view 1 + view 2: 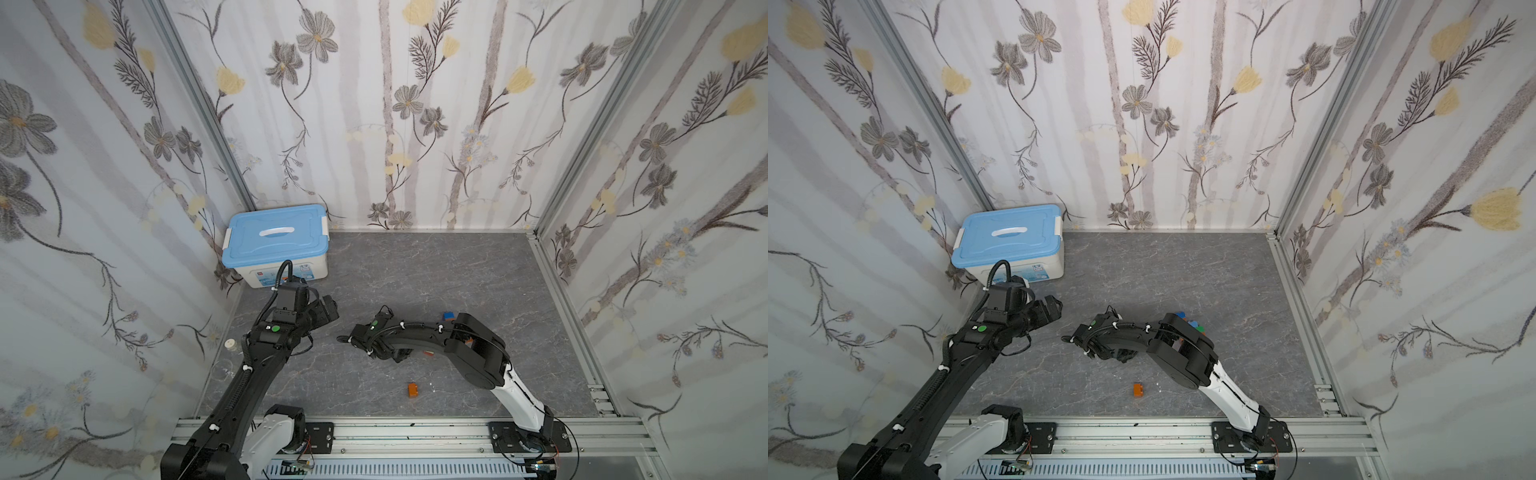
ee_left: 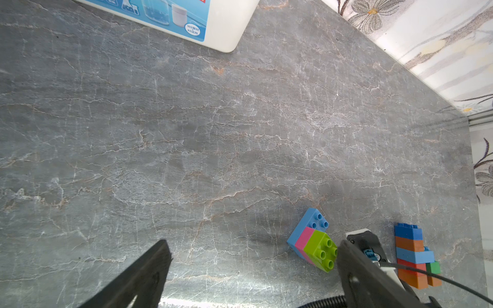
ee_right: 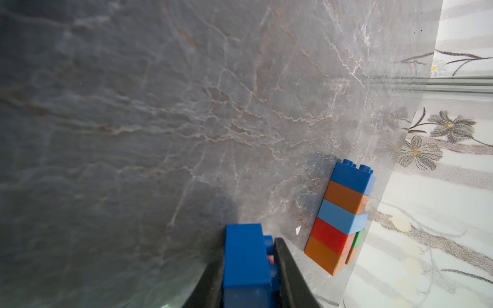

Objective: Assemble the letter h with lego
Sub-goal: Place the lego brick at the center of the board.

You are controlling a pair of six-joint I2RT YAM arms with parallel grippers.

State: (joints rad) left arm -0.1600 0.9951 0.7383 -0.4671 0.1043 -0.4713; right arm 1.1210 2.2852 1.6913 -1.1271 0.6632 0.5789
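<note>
Left gripper (image 2: 254, 246): jaws spread wide, empty, above the grey table (image 2: 213, 133). Right gripper (image 3: 249, 250): clamped on a blue brick (image 3: 242, 256). Near it, flat on the table, lies a joined stack (image 3: 344, 213) of blue, orange, light-blue and red bricks. One loose orange brick (image 1: 413, 390) sits well apart.

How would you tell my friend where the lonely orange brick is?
Find the metal rail along the grey table's near edge. Just beyond the rail's middle lies one small orange brick. Unlike the stacked bricks farther back, it lies alone, touching nothing.
</note>
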